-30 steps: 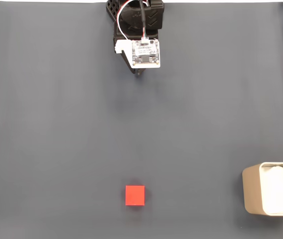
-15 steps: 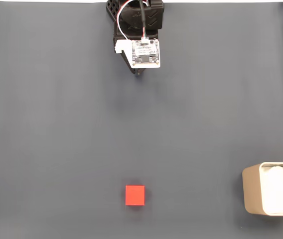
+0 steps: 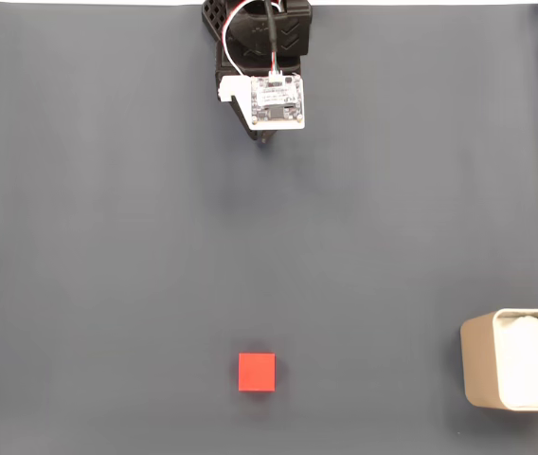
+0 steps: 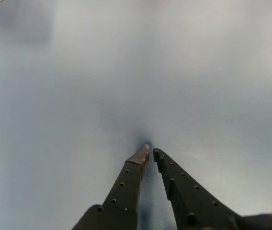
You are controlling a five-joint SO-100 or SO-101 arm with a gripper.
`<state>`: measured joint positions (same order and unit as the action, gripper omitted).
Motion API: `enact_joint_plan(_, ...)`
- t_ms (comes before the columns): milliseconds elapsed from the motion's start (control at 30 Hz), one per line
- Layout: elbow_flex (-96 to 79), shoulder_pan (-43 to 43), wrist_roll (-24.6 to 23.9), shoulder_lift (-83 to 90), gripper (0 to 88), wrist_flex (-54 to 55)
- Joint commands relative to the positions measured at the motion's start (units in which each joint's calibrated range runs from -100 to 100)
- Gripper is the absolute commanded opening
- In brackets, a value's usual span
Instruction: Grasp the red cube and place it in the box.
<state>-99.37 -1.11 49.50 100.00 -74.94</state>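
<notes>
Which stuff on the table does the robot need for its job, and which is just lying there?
Needed:
red cube
box
gripper, nothing in it

Just there:
white padding, lying inside the box
dark grey table cover

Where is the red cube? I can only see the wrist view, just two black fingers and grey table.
Observer: In the fixed view the red cube sits near the bottom middle of the grey table, far from the arm at the top edge.
Child: Is the box close to it?
Observer: The box stands at the bottom right edge of that view, apart from the cube.
Child: Is anything in the box?
Observer: White lumpy padding lies inside; the cube is not in it.
Child: Is my hand holding anything?
Observer: No. The hand is nearly closed on nothing.
</notes>
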Motion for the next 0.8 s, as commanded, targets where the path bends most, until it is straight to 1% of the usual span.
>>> enact_joint_plan(0,-0.5,-0.2,-0.4,-0.1,0.1,-1.0)
enact_joint_plan(767,-0.5,0.1,-0.7,-0.1,0.0,-1.0)
